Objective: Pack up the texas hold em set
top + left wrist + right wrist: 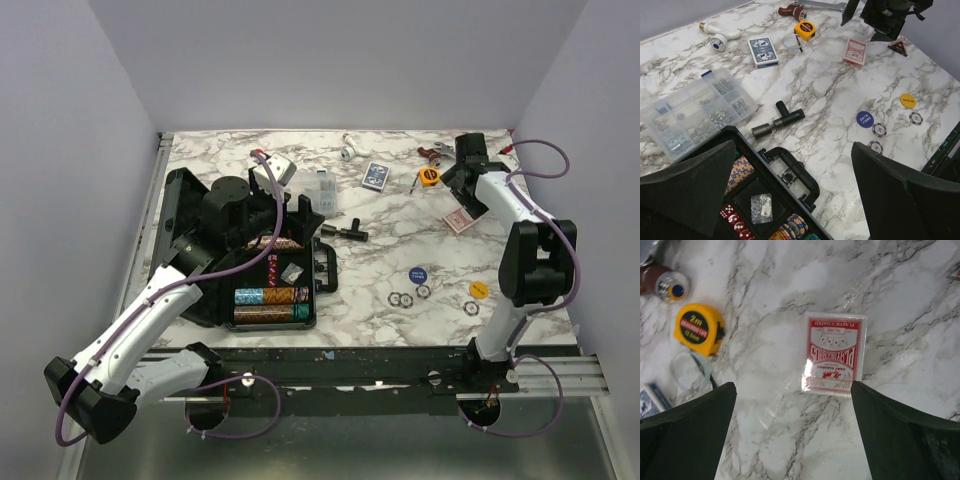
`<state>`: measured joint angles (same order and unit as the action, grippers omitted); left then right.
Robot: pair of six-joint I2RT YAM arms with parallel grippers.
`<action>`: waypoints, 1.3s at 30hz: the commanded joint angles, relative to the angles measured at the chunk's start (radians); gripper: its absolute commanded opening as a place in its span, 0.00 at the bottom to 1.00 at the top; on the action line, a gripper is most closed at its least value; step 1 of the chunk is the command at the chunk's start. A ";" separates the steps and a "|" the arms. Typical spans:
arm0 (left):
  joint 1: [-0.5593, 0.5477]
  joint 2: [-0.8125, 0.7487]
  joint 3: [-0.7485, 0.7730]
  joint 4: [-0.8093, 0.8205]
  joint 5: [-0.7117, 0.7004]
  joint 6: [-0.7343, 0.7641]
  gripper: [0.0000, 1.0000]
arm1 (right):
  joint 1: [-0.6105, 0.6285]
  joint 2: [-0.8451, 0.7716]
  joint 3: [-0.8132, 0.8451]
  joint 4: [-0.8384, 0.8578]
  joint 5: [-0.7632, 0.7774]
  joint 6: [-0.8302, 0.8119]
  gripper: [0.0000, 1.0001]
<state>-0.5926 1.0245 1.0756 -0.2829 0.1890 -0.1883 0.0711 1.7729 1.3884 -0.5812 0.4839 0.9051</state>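
Hiding much of black case (pixel 175 230): left arm (pixel 150 318)

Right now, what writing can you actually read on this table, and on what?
"2m": yellow tape measure; the line under it is blurred.
"PLAYING CARDS": red card deck, upside down; other print too small.
"SMALL BLIND": blue button.
Blue card deck, yellow button: too small to read.

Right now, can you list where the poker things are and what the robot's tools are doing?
case: open, at the left of the table
chips: rows in the case's near end
red deck: on the table, below the right tool
blue deck: on the table, far side
buttons: blue button and yellow button loose, right of the case
left tool: open, above the case
right tool: open, empty
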 commanded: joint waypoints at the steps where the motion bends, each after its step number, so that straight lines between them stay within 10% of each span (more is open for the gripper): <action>1: -0.041 -0.014 0.039 -0.038 -0.100 0.057 0.98 | -0.084 0.111 0.061 -0.107 -0.048 0.168 1.00; 18: -0.113 -0.003 0.049 -0.061 -0.168 0.093 0.99 | -0.117 0.323 0.151 -0.122 -0.045 0.138 0.99; 39: -0.125 -0.011 0.037 -0.050 -0.181 0.102 0.98 | -0.082 0.314 0.152 -0.161 -0.009 0.171 0.66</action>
<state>-0.7094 1.0199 1.0885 -0.3386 0.0322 -0.0998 -0.0319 2.0815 1.5230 -0.7067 0.4553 1.0393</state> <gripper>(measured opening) 0.984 0.682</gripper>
